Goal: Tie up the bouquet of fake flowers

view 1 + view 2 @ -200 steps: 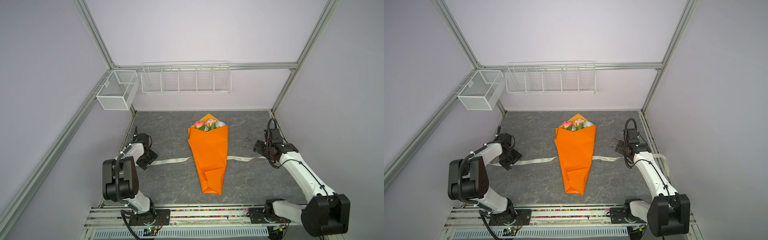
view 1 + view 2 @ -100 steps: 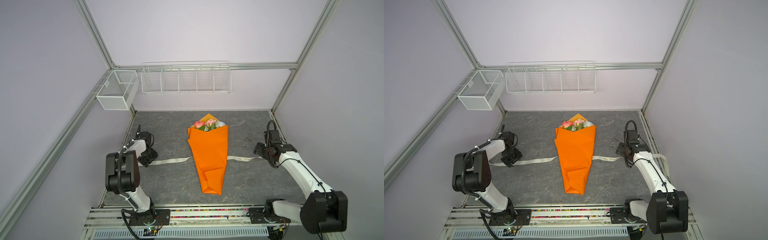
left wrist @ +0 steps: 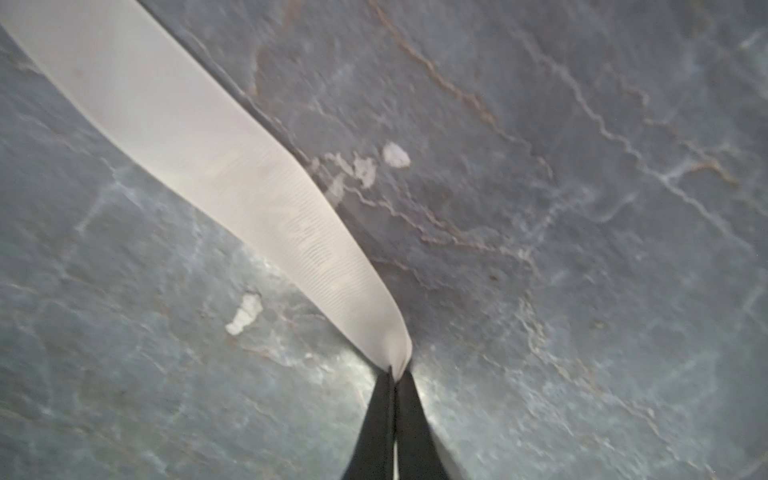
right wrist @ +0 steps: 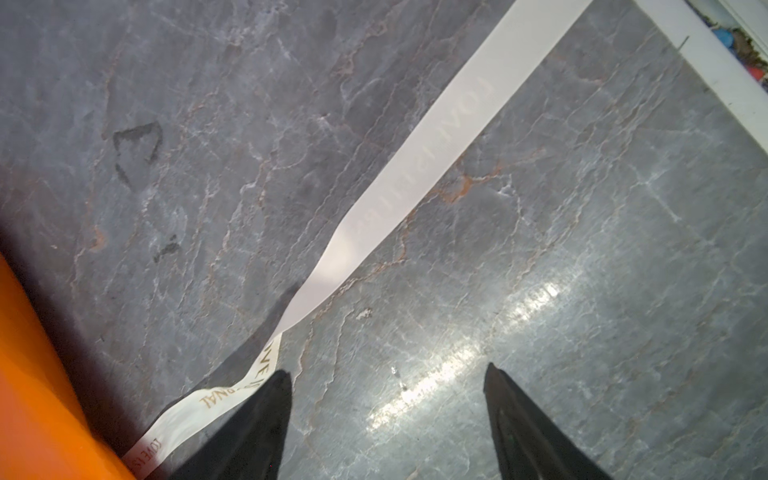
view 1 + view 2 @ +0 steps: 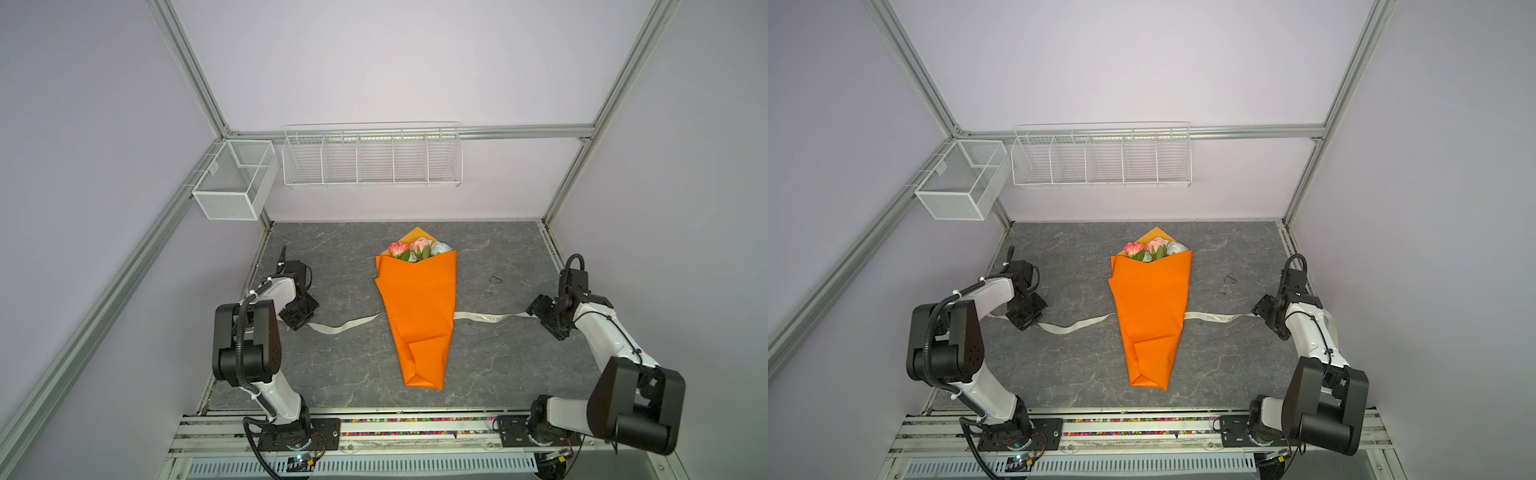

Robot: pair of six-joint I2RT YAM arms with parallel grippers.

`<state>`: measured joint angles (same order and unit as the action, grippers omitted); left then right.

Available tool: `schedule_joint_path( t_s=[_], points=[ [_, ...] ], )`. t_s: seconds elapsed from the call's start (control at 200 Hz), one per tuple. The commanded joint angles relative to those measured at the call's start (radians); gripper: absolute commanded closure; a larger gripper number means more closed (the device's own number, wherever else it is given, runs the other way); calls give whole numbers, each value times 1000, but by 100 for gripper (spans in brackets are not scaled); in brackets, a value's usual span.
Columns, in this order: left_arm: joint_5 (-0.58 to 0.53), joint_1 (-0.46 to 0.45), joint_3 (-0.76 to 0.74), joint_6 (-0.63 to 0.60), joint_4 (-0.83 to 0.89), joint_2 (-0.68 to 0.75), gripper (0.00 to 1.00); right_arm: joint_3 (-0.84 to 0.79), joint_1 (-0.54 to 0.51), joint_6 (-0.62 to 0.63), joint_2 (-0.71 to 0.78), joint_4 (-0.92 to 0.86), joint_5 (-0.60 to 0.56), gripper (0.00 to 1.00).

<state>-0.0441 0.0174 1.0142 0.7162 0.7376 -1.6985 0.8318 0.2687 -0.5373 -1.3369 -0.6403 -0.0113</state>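
Fingers [image 3: 374,428] of the left gripper [image 3: 392,374] are pressed together, tip to tip, and clamped on the cream ribbon [image 3: 232,174]. The ribbon bunches to a narrow pinch right at the fingertips, then widens and runs away ahead of them, lying flat over the grey stone-patterned table [image 3: 582,249]. In both top views this gripper sits low at the table, and the ribbon leads from its tips in a loose wave toward the bouquet [image 5: 417,316], which lies well ahead of them.

On the right gripper [image 4: 387,368] the fingers [image 4: 266,415] stand wide apart, with only bare table between them. The ribbon passes just beside the tip of one finger, on its outer side. Whether that finger touches the ribbon cannot be told. Just ahead of that fingertip the ribbon twists over once. Beyond the twist its plain side faces up and it runs far off across the table. Back past the finger, gold lettering shows on it as it reaches the bouquet's orange paper [image 4: 37,395], which lies close beside that finger.

In both top views the bouquet lies flat in the middle of the table, between the two grippers and apart from both. Its narrow folded end points toward the arms' bases. The fake flowers [image 5: 415,249], pink and white, show at the wide far end. The ribbon comes out from either side of the cone, about halfway along it.
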Motion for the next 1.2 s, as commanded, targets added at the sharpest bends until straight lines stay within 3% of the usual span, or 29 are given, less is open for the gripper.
schedule_joint_path(
  t_s=[0.0, 0.185, 0.36, 0.68, 0.82, 0.93, 1.08, 1.165, 1.195],
  points=[
    [62, -23, -8, -10, 0, 91, 100, 32, 29, 19, -41, -8, 8, 22],
    [115, -42, -30, 5, -36, 223, 100, 98, 91, 36, -168, 13, -13, 17],
    [181, -44, -62, 6, -73, 304, 100, 186, 115, 90, -310, 52, 71, 17],
    [264, -48, -115, 9, -129, 374, 100, 353, 19, 93, -512, -109, -197, 19],
    [263, -54, -124, 2, -130, 392, 100, 393, -1, 93, -570, -141, -228, 27],
    [255, -54, -131, -8, -127, 408, 100, 368, -4, 79, -574, -122, -201, 44],
    [284, -59, -132, -15, -134, 427, 100, 325, -3, 67, -525, -73, -152, 79],
    [292, -74, -126, -25, -133, 438, 100, 299, -3, 64, -465, -41, -132, 93],
    [291, -80, -123, -30, -130, 442, 100, 291, -3, 62, -439, -35, -127, 93]
  ],
)
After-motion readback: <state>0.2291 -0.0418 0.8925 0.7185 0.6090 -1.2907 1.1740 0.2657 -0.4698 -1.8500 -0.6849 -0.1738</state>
